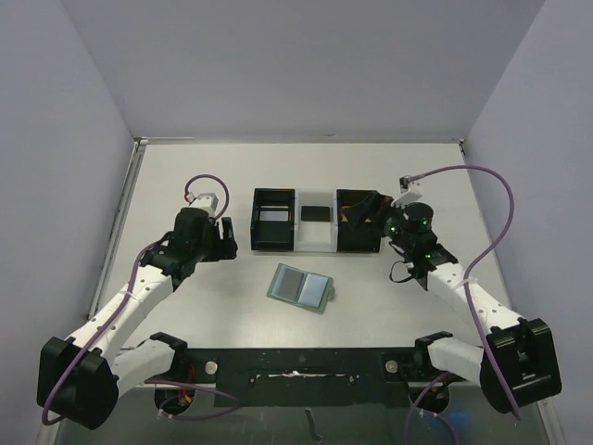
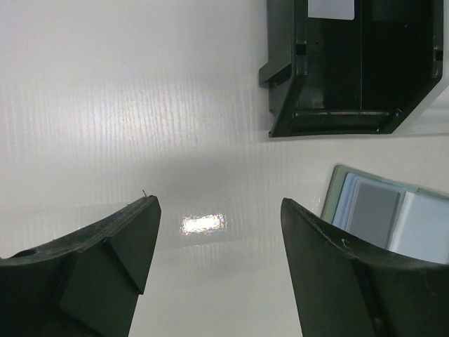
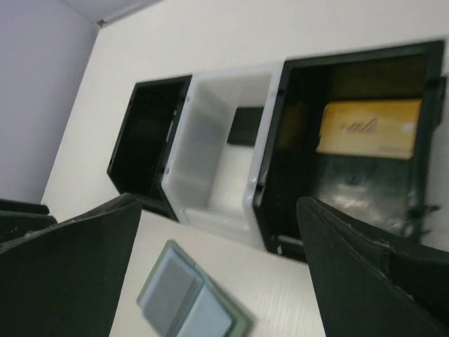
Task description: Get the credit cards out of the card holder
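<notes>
1. Card holder [image 1: 301,286] is seen lying open and flat on the table [image 1: 185,176], in front of a row of three boxes and clear of both grippers.
2. Gold card [image 3: 368,126] is seen in the right black box [image 3: 351,184], black card [image 3: 245,126] in the white middle box [image 3: 210,165], and pale card [image 1: 273,215] in the left black box [image 1: 258,224].
3. Left gripper [image 2: 219,203]: jaws are held wide with nothing between them, low over bare table left of the holder.
4. Right gripper [image 3: 221,210]: jaws are spread wide and empty, near the right black box.
</notes>
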`<state>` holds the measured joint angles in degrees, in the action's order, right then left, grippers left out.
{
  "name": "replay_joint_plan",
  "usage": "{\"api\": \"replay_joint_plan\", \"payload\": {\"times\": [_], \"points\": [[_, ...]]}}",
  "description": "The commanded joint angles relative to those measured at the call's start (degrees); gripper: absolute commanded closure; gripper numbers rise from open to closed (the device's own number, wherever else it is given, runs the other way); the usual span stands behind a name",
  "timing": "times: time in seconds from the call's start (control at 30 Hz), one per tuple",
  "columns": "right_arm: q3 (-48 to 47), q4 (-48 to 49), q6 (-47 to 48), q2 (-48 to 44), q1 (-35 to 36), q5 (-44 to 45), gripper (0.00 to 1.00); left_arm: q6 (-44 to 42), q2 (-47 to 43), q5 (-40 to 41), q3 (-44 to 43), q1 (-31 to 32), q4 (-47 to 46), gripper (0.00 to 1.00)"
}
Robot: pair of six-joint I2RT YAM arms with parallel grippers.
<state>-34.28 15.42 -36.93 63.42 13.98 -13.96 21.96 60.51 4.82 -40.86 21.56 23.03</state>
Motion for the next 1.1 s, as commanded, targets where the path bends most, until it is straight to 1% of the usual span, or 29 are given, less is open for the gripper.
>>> {"api": "replay_joint_plan", "payload": {"times": [0.0,0.03,0.07,0.13,0.23,0.27,0.33,0.43,0.6,0.63,0.73,0.9,1.0,1.07], "points": [[-3.52,-7.79,-10.24,-0.42,13.38,17.94,0.01,0.15,-0.11,1.20,-0.96,-0.45,-2.48,0.30],[-4.62,-12.46,-12.97,-0.05,17.44,25.45,0.01,0.19,0.07,1.10,-1.05,-0.39,-2.43,0.30],[-5.41,-15.83,-15.61,1.02,20.30,30.83,0.03,0.27,0.10,1.24,-1.03,-0.43,-2.30,0.30],[-6.31,-17.40,-15.87,2.97,25.64,35.41,0.04,0.28,0.13,1.65,-1.17,-0.47,-2.17,0.30],[-8.23,-17.85,-14.48,5.90,37.06,46.70,0.05,0.44,-0.27,2.29,-1.22,-0.54,-1.78,0.30],[-9.12,-18.15,-14.05,7.15,39.57,49.16,0.05,0.55,-0.49,2.66,-1.24,-0.55,-1.76,0.30],[-11.54,-20.63,-16.37,10.33,42.64,52.50,0.06,0.78,-0.78,3.65,-1.17,-0.60,-1.52,0.30],[-14.57,-25.14,-20.63,14.64,43.63,52.77,0.07,1.11,-1.30,4.61,-1.20,-0.73,-1.24,0.30],[-17.38,-28.01,-23.29,18.76,44.87,51.09,0.08,1.25,-1.48,4.27,-1.07,-0.82,-1.46,0.30],[-17.46,-28.62,-24.86,19.32,44.90,50.71,0.10,1.17,-1.33,4.12,-1.07,-0.81,-1.56,0.30],[-16.96,-29.66,-28.66,20.41,44.87,49.21,0.19,0.99,-0.91,3.72,-1.26,-0.91,-1.67,0.30],[-16.15,-27.66,-29.83,21.98,44.94,44.33,0.26,0.98,-0.93,3.71,-1.24,-0.91,-1.41,0.30],[-17.02,-27.96,-31.29,24.23,45.12,43.16,0.38,0.98,-0.89,3.77,-1.16,-0.97,-1.39,0.30],[-18.25,-29.34,-32.61,25.97,45.24,43.43,0.42,0.94,-0.74,3.64,-1.22,-1.00,-1.40,0.30]]}}
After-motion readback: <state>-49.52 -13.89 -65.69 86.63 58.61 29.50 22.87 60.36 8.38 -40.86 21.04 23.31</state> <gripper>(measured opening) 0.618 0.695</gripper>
